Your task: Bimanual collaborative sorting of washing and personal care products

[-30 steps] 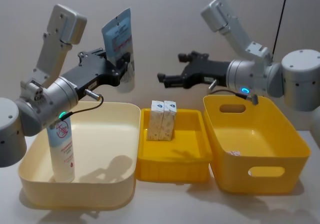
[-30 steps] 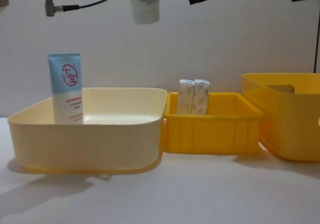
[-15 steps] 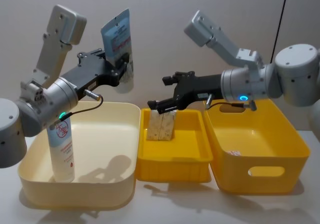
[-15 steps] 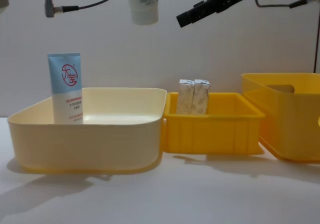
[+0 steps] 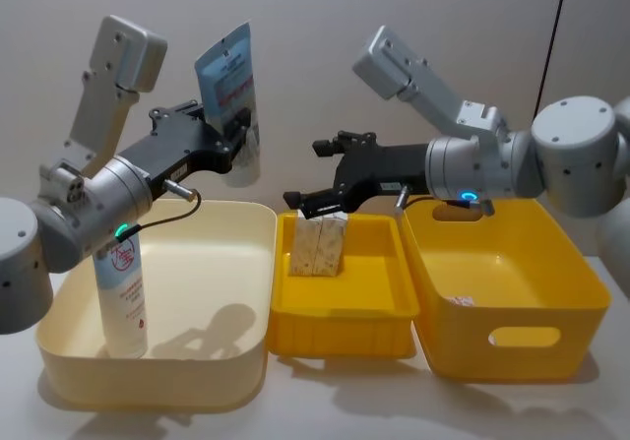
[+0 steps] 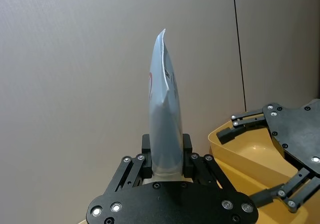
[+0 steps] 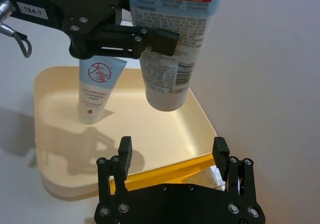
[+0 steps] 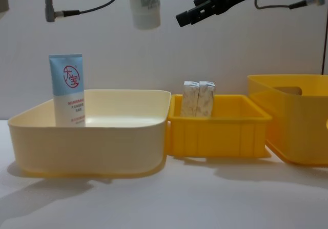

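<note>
Standing upright in left tool, tube points cap-down.

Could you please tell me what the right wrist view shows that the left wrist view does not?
Right wrist view: the cream bin with a second tube standing in it, and the printed face of the held tube. Left wrist view: that tube edge-on and the large yellow bin. Both: the left gripper shut on the held tube, and the open right gripper.

Head view looks down on the cream bin; chest view shares it, low and side-on; wrist views sight along left hand and right hand.
</note>
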`<state>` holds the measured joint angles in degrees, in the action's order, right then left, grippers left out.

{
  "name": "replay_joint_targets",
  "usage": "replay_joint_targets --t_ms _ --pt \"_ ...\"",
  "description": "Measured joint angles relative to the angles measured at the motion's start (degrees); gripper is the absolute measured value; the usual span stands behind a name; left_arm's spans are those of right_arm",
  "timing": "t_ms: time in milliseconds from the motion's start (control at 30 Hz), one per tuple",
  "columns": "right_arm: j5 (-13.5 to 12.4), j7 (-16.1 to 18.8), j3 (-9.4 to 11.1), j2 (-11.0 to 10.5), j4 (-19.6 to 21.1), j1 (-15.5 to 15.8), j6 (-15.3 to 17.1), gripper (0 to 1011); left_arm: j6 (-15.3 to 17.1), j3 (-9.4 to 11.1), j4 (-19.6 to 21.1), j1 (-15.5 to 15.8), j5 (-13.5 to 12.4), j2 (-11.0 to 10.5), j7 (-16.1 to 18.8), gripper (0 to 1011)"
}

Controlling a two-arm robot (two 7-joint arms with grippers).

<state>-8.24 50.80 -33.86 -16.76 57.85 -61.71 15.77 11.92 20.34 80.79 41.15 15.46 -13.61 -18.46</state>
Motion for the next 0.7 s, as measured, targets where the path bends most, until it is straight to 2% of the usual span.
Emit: replay_joint_targets --t_ms 267,700 --pt "0.8 -3.9 0.1 0.3 0.4 1.3 -4.4 1001 -0.4 0.0 -1.1 0.4 0.1 0.4 -0.1 318" --pt "2.8 -4.3 -2.8 0.8 -0.4 1.0 -8.5 1001 -0.7 0.2 -2.3 1.1 0.1 0.8 -0.3 318"
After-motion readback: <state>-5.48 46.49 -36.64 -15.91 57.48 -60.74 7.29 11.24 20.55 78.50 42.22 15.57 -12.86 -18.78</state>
